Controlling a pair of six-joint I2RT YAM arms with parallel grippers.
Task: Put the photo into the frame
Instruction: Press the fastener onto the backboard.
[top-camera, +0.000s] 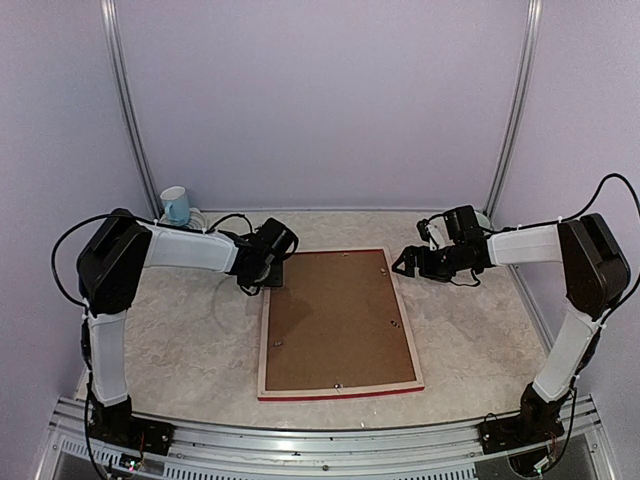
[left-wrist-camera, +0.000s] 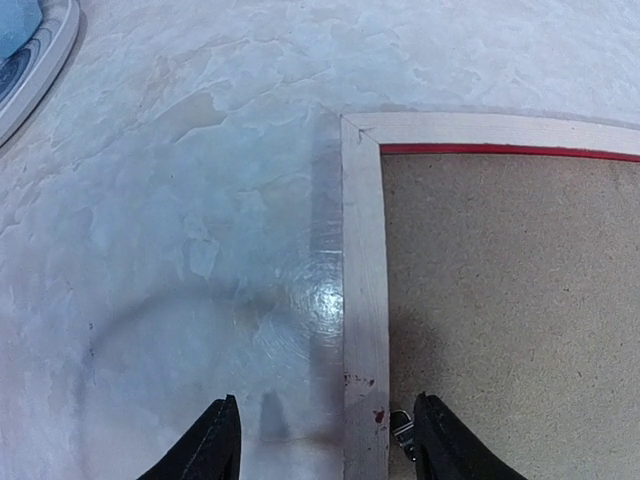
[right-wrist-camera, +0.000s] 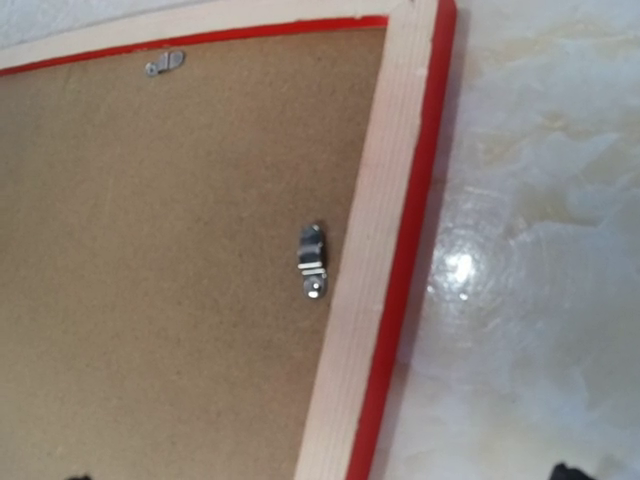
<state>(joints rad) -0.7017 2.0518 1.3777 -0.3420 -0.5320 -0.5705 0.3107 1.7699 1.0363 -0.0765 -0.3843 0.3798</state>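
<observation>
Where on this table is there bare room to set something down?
Bare table lies between the left arm and the frame, and between the frame and the right arm; a narrower strip runs behind the frame. Crowded: the frame's far corners, by both arms' jaws, and the far-left corner with the mug.

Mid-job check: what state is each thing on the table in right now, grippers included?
Red-faced, pale-wood rectangular picture frame: lying flat, face down.
Brown fibreboard backing board: seated in the frame, back up.
Cat photo: not visible.
Light blue mug: upright, far left corner.
Left gripper: open, straddling the frame's left rail.
Right gripper: open, over the frame's far right corner.
</observation>
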